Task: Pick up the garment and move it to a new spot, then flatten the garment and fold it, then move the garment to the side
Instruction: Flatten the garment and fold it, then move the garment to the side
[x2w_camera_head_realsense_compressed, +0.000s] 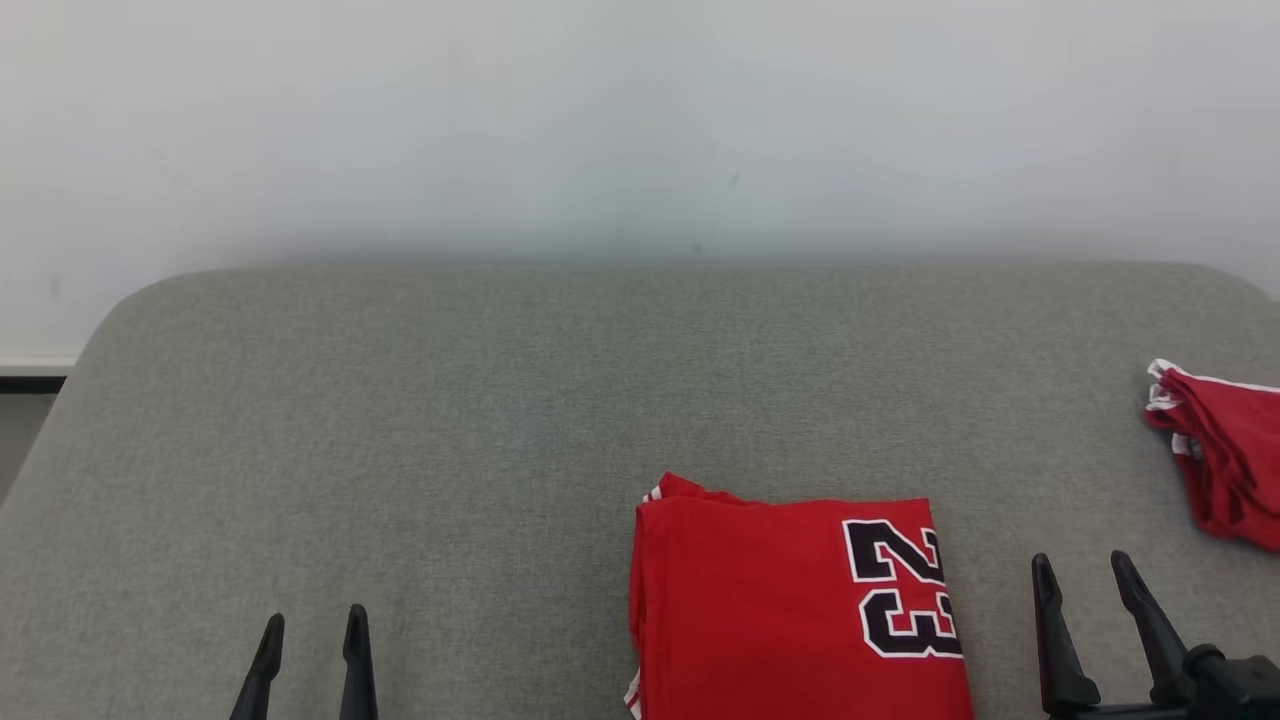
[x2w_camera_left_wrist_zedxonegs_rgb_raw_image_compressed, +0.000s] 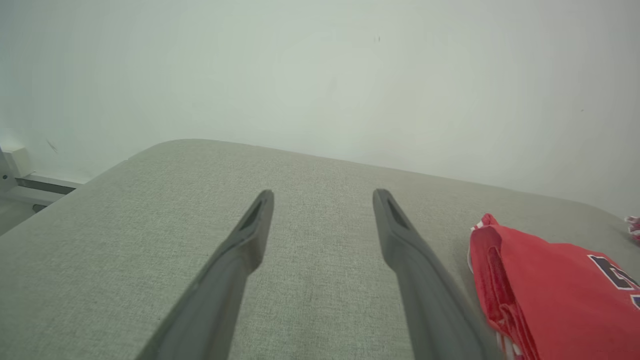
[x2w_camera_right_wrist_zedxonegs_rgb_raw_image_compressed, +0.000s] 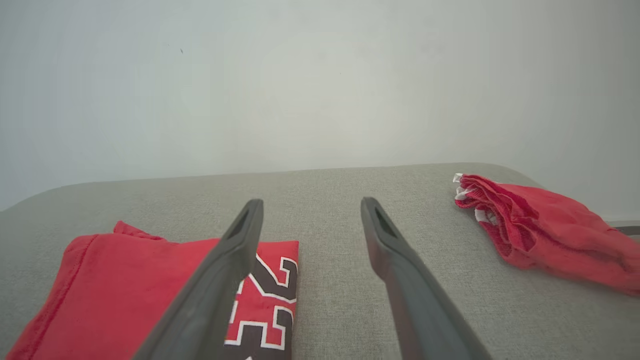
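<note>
Nearest, the left pincer (x2w_camera_head_realsense_compressed: 316, 618) and the right pincer (x2w_camera_head_realsense_compressed: 1081, 560) are seen low in the head view. Both have their dark fingers spread wide, and nothing is held between them. In the left wrist view, bare cloth of the grey padded tabletop (x2w_camera_head_realsense_compressed: 450, 400) is seen in the gap of the left pincer (x2w_camera_left_wrist_zedxonegs_rgb_raw_image_compressed: 324, 192). The same is seen between the fingers of the right pincer (x2w_camera_right_wrist_zedxonegs_rgb_raw_image_compressed: 312, 201) in its own wrist view. Neither pincer touches the tabletop.

The folded red garment (x2w_camera_head_realsense_compressed: 780, 600) lies flat on the tabletop between the two pincers, closer to the right one. It is just to the left of the right pincer, with a strip of bare cloth between them. Its black, white-edged "23" is turned towards that pincer. In the right wrist view the folded red garment (x2w_camera_right_wrist_zedxonegs_rgb_raw_image_compressed: 125, 285) is partly crossed by the pincer's left finger. In the left wrist view the folded red garment (x2w_camera_left_wrist_zedxonegs_rgb_raw_image_compressed: 560, 295) lies to the right of the left pincer, near its right finger.

Farther on, ahead and to the right of the right pincer, a crumpled red garment (x2w_camera_head_realsense_compressed: 1225, 450) with white trim is found, well apart from the folded one. In the right wrist view the crumpled red garment (x2w_camera_right_wrist_zedxonegs_rgb_raw_image_compressed: 545, 230) lies loosely bunched.

Beyond both pincers the rounded far edge of the tabletop is met by a pale wall (x2w_camera_head_realsense_compressed: 640, 120).
</note>
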